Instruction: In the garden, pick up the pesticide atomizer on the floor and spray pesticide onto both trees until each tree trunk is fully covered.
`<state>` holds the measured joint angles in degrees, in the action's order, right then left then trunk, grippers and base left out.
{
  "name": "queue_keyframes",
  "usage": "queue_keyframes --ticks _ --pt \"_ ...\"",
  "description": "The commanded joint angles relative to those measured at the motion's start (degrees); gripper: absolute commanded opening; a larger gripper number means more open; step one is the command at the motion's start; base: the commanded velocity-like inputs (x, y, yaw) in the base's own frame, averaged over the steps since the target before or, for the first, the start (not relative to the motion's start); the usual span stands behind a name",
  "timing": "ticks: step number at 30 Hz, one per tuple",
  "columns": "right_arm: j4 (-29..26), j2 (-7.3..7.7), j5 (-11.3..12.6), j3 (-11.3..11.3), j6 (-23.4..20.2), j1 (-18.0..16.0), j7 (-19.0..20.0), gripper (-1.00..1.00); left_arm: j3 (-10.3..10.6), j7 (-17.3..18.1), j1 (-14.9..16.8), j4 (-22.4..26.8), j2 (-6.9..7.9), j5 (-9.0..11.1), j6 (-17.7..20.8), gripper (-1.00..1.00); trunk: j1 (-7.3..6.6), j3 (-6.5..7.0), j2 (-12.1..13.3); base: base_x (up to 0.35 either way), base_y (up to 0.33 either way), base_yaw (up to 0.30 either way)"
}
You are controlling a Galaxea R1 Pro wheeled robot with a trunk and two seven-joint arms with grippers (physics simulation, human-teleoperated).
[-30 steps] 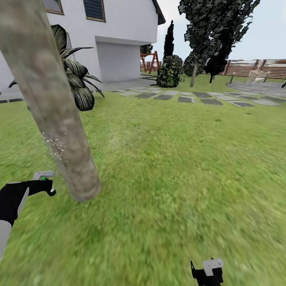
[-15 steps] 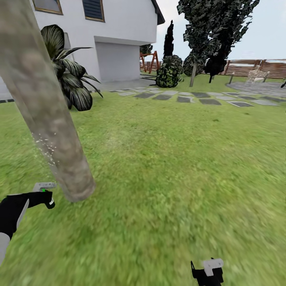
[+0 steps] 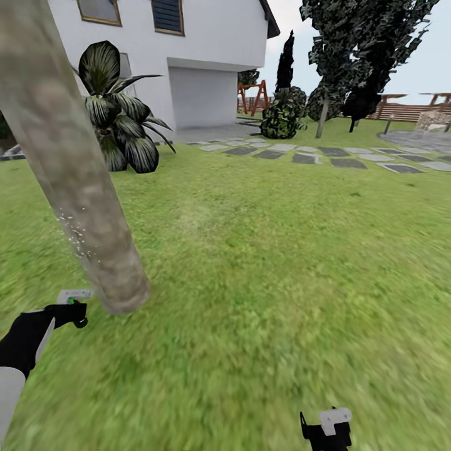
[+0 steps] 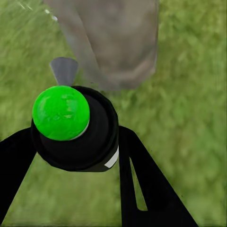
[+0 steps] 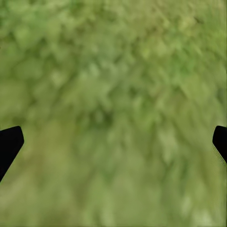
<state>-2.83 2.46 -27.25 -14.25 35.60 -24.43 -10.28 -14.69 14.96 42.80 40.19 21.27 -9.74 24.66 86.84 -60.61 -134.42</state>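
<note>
Left gripper [image 4: 75,156]: its two black fingers [image 4: 142,184] are pressed against either side of the pesticide atomizer [image 4: 73,127], a dark rounded body capped by a bright green knob, with a grey nozzle projecting toward the tree trunk [image 4: 113,42]. In the head view the left gripper [image 3: 70,311] sits low at the left, carrying the pesticide atomizer [image 3: 74,299] just beside the base of the tree trunk [image 3: 69,169] without touching it. A scatter of fine white specks [image 3: 78,238] lies on the lower left flank of the bark.

Right gripper [image 5: 113,142]: the fingers [image 5: 9,144] appear as black tips at opposite edges of the right wrist view, spread wide with nothing but grass between them. In the head view the right gripper [image 3: 326,429] hangs low at the bottom edge, over the lawn [image 3: 269,269] and well apart from the trunk.

Surroundings: the trunk rises steeply from the grass, leaning toward the upper left of the head view. Behind it stands a short palm [image 3: 119,119] before the white house [image 3: 200,56]. A row of grey stepping stones [image 3: 313,156] crosses the far lawn, with a second tree [image 3: 363,50], a dark bush [image 3: 283,116] and a slatted brown fence [image 3: 407,111] beyond.
</note>
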Motion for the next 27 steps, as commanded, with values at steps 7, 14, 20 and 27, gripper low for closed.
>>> queue_keyframes --ticks 7,14,20,27 --pt "0.0 0.00 0.0 0.0 0.0 0.0 0.0 1.00 0.6 -0.2 0.2 -0.7 -0.09 -0.4 5.0 -1.00 0.00 0.00 0.0 0.031 -0.272 0.144" --pt "0.0 -0.09 0.0 0.0 0.0 0.0 0.0 1.00 0.5 -0.4 0.1 -2.2 -0.03 -0.9 4.9 -1.00 0.00 0.00 0.0 0.136 -0.271 0.086" --pt "0.0 -0.12 0.0 0.0 0.0 0.0 0.0 1.00 0.5 -2.5 0.0 -5.2 0.24 -1.1 4.0 -1.00 0.00 0.00 0.0 0.143 -0.271 0.270" --pt "0.0 -0.09 0.0 -0.1 0.0 0.0 0.1 1.00 0.4 -4.4 0.0 -5.2 -1.56 -1.0 3.7 -1.00 0.00 0.00 0.0 0.073 -0.271 0.118"
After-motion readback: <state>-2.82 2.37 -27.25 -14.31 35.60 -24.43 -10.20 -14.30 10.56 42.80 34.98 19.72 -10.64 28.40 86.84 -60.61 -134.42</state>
